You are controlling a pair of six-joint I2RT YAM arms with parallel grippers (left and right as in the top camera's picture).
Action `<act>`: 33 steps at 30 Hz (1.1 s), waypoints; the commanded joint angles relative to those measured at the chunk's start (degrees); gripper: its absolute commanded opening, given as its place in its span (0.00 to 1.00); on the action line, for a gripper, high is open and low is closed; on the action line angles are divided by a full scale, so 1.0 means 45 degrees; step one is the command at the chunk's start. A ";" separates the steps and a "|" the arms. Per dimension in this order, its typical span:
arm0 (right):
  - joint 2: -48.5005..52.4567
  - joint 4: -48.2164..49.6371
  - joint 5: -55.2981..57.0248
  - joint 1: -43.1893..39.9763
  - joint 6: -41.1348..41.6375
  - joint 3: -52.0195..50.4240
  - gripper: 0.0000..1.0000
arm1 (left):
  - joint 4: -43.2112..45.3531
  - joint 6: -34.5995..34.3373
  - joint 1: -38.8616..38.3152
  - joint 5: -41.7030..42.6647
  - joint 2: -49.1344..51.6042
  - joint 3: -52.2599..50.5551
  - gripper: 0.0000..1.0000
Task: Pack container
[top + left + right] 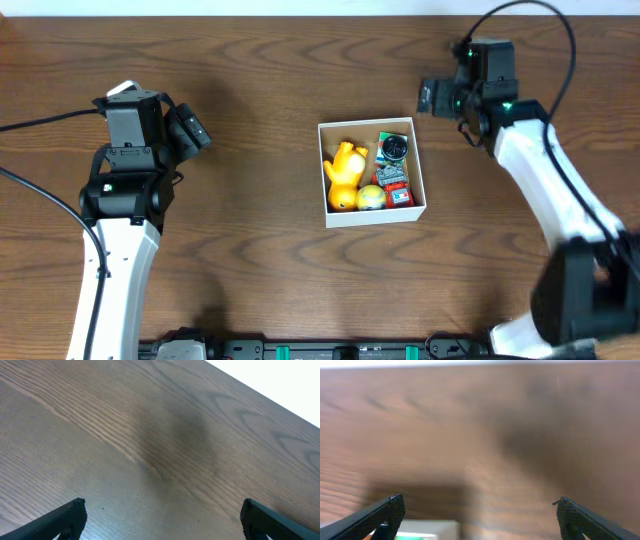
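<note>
Left gripper [164, 519]: my jaws spread wide, empty, above the table [150, 435], overhead left.
Right gripper [479, 516]: mine, released, empty, overhead upper right.
Container [378, 217]: overhead centre, toys [345, 170] inside.

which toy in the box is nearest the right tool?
The dark round toy on green backing, in the white-walled cardboard container's corner toward the right tool. The yellow duck-like toy, small yellow ball and red toy lie farther.
</note>
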 commanded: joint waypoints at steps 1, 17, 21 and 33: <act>-0.2569 0.0301 0.0223 0.0787 -0.1486 0.0126 0.99 | -0.0044 -0.0010 0.0053 -0.0058 0.0000 0.0121 0.98; -1.1239 -0.3021 0.0291 -0.0073 -0.3672 -0.0262 0.99 | -0.0044 -0.0010 0.0053 -0.0058 0.0000 0.0121 0.98; -1.3313 -0.2827 0.0291 -0.0709 -0.3764 -0.1923 0.99 | -0.0044 -0.0010 0.0053 -0.0058 0.0000 0.0121 0.98; -1.7932 -0.0831 -0.0272 -0.1180 -0.3755 -0.9340 0.99 | -0.0044 -0.0010 0.0053 -0.0058 0.0000 0.0121 0.98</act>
